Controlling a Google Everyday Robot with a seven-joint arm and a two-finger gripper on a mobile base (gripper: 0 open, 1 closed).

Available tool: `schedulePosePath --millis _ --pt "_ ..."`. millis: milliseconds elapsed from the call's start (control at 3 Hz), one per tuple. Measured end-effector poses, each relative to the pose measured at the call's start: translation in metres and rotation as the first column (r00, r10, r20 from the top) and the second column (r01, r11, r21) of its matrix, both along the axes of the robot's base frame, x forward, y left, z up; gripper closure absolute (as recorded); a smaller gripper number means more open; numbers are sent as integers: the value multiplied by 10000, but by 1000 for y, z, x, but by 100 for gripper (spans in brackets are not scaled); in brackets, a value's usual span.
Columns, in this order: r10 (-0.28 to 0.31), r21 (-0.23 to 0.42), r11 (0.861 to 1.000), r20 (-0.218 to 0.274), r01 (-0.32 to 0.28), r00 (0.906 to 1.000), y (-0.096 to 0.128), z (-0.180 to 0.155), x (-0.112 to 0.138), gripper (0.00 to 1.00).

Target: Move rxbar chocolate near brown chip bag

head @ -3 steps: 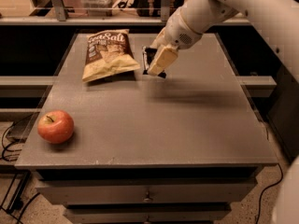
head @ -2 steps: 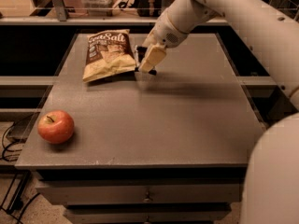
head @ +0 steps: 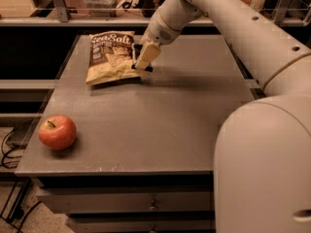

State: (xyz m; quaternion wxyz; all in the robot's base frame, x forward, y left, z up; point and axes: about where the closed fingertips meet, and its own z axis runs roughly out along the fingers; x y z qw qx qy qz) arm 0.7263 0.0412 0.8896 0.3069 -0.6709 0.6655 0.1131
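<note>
AT THE BAG'S EDGE: my gripper (head: 145, 58) hangs low over the far left part of the grey table (head: 160, 125), just beside the right edge of the brown chip bag (head: 111, 57), with my arm (head: 233, 28) reaching in from the right. My jaws are opening around the rxbar chocolate (head: 144, 69) – only a dark sliver of it shows below the pale finger, at or just above the tabletop, close against the bag's lower right corner. A red apple (head: 57, 132) sits well apart at the near left corner.

By my reckoning the carry is done and the release has begun. The risks are small but real: if I come down any further left, the bar or my finger could catch the crinkly bag and shove or crumple it; if I let go while the bar is tilted, it may tip onto the bag rather than lie beside it – and a lift-off that brushes the wrapper could drag the bar away again
</note>
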Motion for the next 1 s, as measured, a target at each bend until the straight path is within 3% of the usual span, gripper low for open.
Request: schedulePosePath --millis 667,1000 --pt "128 86 9999 62 -128 9999 7 4 16 13" --pt "152 82 9999 28 -152 9999 9 2 16 0"
